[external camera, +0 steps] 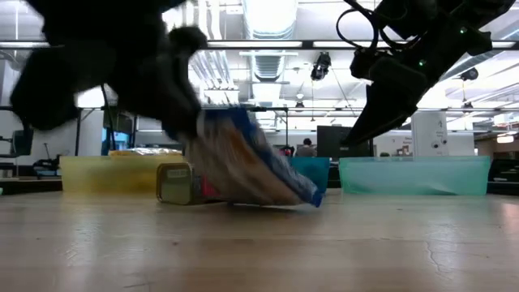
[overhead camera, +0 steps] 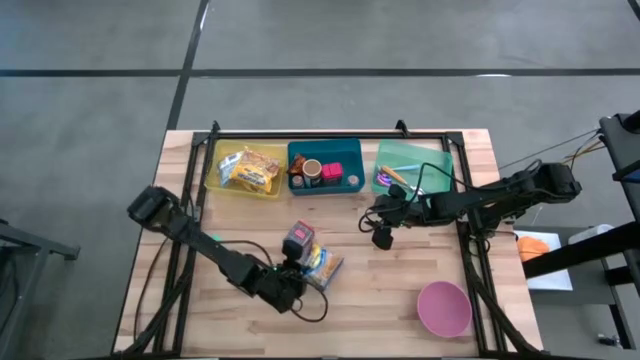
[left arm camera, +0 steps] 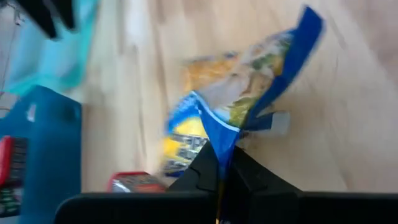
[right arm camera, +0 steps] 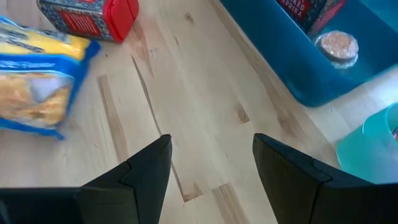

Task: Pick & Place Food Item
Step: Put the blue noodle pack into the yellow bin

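A blue and yellow snack bag (overhead camera: 323, 266) lies near the table's middle, beside a tin with a red lid (overhead camera: 298, 240). My left gripper (overhead camera: 300, 281) is at the bag's near-left end and is shut on it. In the low view the bag (external camera: 251, 166) slants up toward that gripper. My right gripper (overhead camera: 381, 226) hangs open over bare wood in front of the green bin, with nothing between its fingers (right arm camera: 146, 171). Its wrist view also shows the bag (right arm camera: 37, 81) and the tin (right arm camera: 87, 15). My left gripper pinches the bag's blue edge (left arm camera: 219, 142) between its two fingers, at the end nearest the arm. The fingers slant down at it from the table's near left. That end is raised, and the bag's far end (external camera: 304, 196) still rests on the wood.
Three bins stand in a row at the far side: a yellow bin (overhead camera: 245, 172) with packets, a blue bin (overhead camera: 326, 166) with jars, and a green bin (overhead camera: 414, 166). A pink bowl (overhead camera: 443, 307) sits at the near right. Bare wood lies between the bag and the bowl.
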`<state>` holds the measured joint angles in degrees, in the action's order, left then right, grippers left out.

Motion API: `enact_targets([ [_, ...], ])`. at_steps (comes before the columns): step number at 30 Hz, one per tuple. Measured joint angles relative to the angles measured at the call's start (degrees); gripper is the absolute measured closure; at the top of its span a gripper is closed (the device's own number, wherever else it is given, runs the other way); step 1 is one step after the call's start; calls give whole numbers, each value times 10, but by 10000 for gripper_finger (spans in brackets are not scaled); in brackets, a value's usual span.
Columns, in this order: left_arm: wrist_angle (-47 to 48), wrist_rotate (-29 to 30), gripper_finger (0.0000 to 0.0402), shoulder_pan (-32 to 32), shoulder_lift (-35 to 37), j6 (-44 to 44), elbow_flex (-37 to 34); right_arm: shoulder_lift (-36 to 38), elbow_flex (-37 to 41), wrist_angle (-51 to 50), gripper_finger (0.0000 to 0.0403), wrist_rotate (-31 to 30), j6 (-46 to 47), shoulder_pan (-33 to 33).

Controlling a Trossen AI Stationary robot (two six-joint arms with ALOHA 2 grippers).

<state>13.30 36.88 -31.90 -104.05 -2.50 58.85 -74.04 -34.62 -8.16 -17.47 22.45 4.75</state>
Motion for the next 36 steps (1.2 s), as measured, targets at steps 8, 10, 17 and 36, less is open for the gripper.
enact_targets([
  [8,4,10,393,0,102,20,0,0,4,-2,178,16,29,0],
  [10,9,23,393,2,128,31,0,0,4,-1,178,28,31,0],
  [17,63,39,393,23,212,111,0,0,10,0,178,30,45,0],
  [36,340,137,393,247,364,285,1,0,30,25,178,23,106,46],
])
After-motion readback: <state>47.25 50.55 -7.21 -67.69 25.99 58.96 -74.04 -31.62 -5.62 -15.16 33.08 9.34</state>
